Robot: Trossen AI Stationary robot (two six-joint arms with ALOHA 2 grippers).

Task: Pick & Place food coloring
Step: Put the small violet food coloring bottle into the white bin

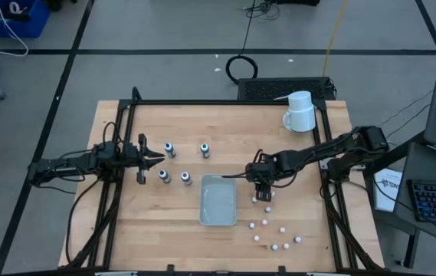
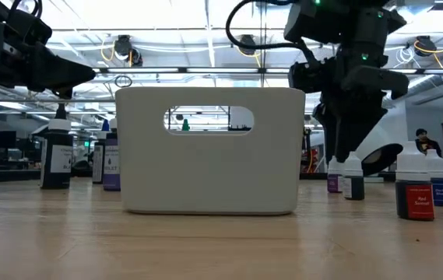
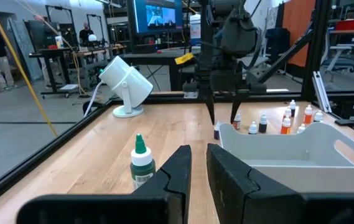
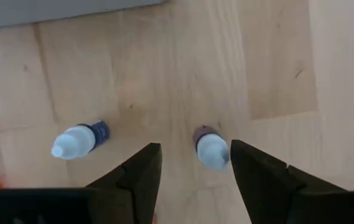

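The food coloring is small bottles standing upright on the wooden table. A few dark-capped ones stand left of the white bin; several white-capped ones stand to its right. My right gripper points steeply down, open, just right of the bin. One white-capped bottle stands between its fingers, close to one finger but apart from it. Another bottle stands outside the other finger. My left gripper waits slightly open at the left, level, near the dark-capped bottles, with a green-capped one beside it.
A white lamp-like device sits at the far right of the table. A black frame borders the table. More white-capped bottles stand toward the near right. Bare wood lies between the bin and the table's near edge.
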